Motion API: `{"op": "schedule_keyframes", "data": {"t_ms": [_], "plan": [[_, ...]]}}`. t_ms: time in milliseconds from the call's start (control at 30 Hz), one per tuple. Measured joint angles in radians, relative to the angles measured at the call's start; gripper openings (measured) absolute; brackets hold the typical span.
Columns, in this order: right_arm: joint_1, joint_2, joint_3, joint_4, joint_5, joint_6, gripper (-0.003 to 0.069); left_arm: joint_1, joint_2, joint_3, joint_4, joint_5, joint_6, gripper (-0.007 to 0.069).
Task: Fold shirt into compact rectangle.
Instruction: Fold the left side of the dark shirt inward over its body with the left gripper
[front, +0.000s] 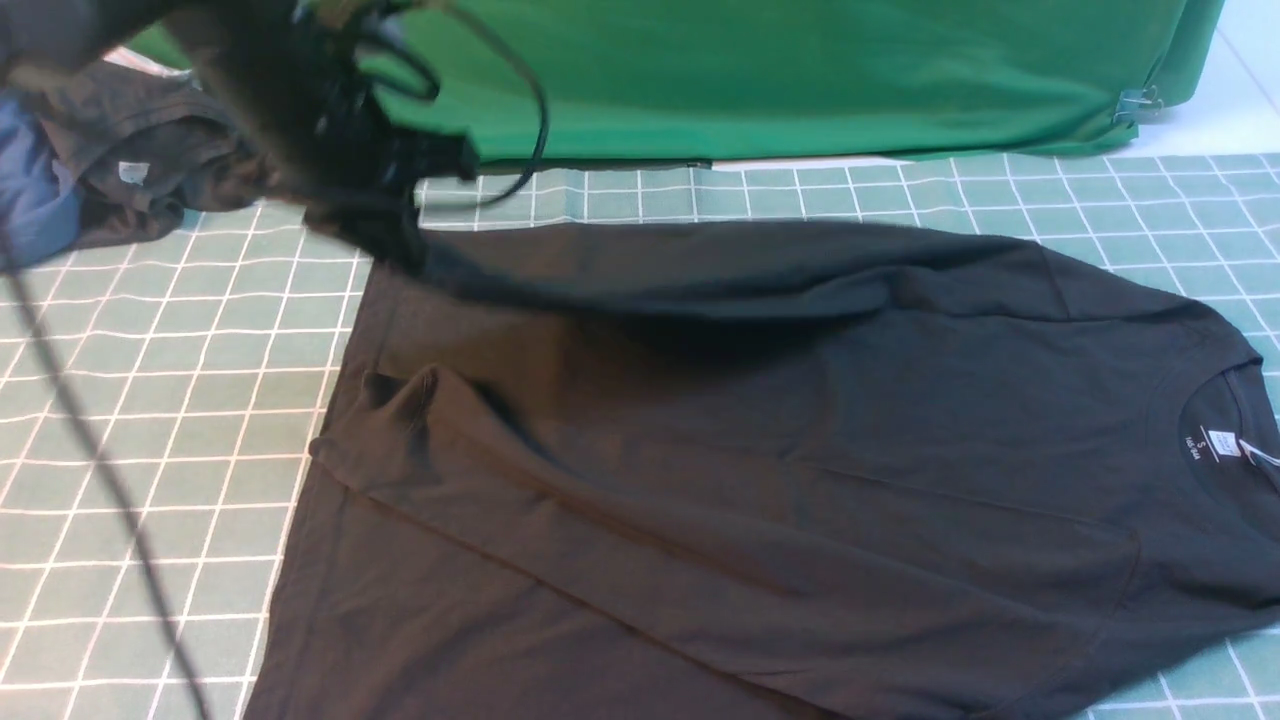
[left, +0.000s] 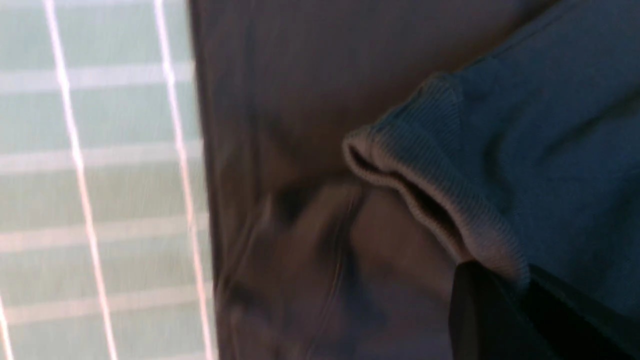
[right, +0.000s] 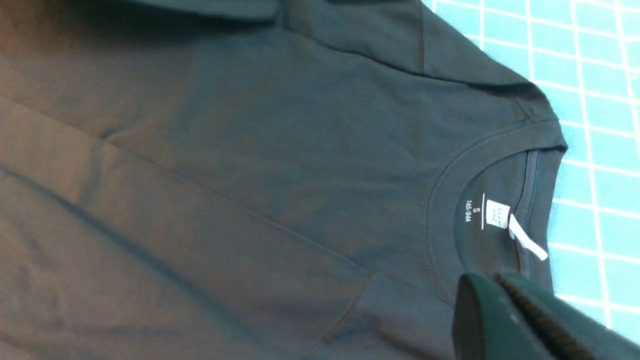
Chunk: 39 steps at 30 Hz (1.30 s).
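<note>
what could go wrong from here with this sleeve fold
1. The left pincer holds the shirt only near the sleeve cuff, so the fabric may slip out.
2. The sagging sleeve could drag the body and worsen the pucker near the hem.
3. The dark grey garment lies close to that pincer and might get snagged.

Front view overlooks the shirt (front: 760, 450); both wrist views sit close above it, the right sharing the neck label (front: 1222, 441).

Soft even light, left arm (front: 300, 120) motion-blurred, left wrist view smeared
</note>
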Motion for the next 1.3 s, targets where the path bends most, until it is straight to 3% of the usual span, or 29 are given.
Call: {"op": "schedule_keyframes", "data": {"t_ms": [333,867,1000,1133,1300], "plan": [[0.0,0.0,0.0,-0.001,0.0,0.0,0.0022,-0.009,-0.277,0.423,0.0,-0.128,-0.044,0.0011],[0.0,0.0,0.0,0.0,0.015,0.0,0.0022,-0.009,-0.333,0.552,0.0,-0.119,-0.076,0.0015],[0.0,0.0,0.0,0.0,0.015,0.0,0.0022,-0.009,-0.331,0.552,0.0,-0.124,-0.071,0.0046],[0.0,0.001,0.0,0.002,0.013,0.002,0.0022,-0.009,-0.326,0.552,0.002,-0.124,-0.048,0.0185],[0.0,0.052,-0.011,0.003,0.017,0.008,0.0021,-0.009,-0.323,0.552,0.019,-0.124,-0.024,0.0425]]}}
